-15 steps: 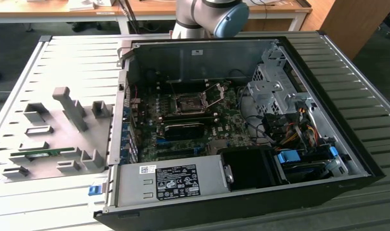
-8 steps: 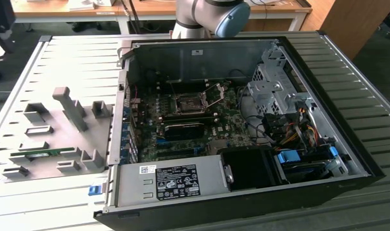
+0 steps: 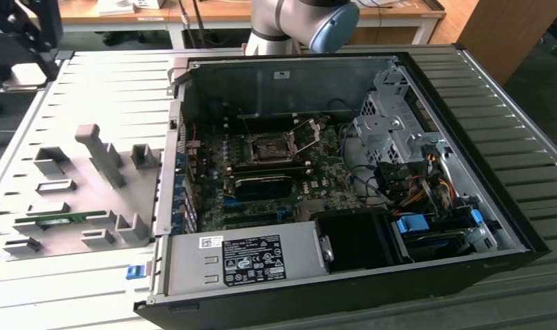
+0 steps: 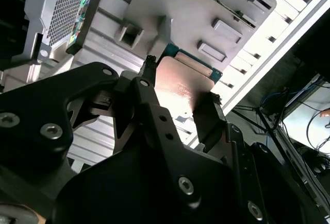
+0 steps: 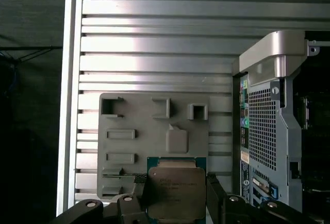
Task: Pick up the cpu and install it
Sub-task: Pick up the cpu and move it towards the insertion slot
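We saw the jaws closed on the cpu (image 5: 177, 193), one dark finger (image 5: 139, 184) pressed to each of two opposite edges, and the shiny metal top was turned toward both wrist views. The cpu's thin green rim showed beyond the metal plate. In the exterior view the cpu (image 3: 23, 74) hung by the far corner of the worktop (image 3: 508, 82) on the exterior view's left, close to the worktop's edge.

Below it in the first wrist view lay a grey tray (image 5: 154, 131) with raised blocks and cut pockets. A broad stretch of ribbed worktop ran beyond the tray, with dark floor past the edge. In the exterior view a long green memory stick (image 3: 58, 218) sat in one of the tray's slots.

A computer case (image 3: 498, 172) stood just beside the tray with its open side up and its walls rising around the board. In the middle of the board sat the socket (image 3: 267, 146), its metal frame (image 3: 306, 130) tilted up, well apart from the cpu. A silver power box (image 3: 242, 258) and a black fan (image 3: 357, 237) filled the near end of the case, and cables crowded the side on the exterior view's right.
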Action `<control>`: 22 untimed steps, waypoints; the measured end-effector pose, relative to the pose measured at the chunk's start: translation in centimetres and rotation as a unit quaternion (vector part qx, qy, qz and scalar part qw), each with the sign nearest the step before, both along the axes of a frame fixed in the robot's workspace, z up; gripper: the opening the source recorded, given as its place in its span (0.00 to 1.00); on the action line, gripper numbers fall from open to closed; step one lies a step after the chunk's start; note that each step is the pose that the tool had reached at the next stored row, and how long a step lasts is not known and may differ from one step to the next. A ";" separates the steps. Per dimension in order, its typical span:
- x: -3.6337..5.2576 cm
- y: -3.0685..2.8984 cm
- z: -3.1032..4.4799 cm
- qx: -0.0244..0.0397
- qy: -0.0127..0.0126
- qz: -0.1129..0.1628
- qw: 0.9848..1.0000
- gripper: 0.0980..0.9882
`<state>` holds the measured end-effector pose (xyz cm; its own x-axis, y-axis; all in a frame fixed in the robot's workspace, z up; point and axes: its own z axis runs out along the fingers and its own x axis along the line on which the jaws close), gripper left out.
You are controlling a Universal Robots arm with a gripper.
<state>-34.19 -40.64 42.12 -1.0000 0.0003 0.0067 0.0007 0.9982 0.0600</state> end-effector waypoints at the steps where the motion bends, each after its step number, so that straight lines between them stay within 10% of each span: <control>1: 0.48 0.01 -0.09 0.000 0.000 0.000 1.000 0.50; 22: 10.03 0.19 -1.66 0.000 0.001 0.000 1.000 0.50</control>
<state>-24.17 -40.45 40.46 -1.0000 0.0003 0.0079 0.0008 0.9982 0.0600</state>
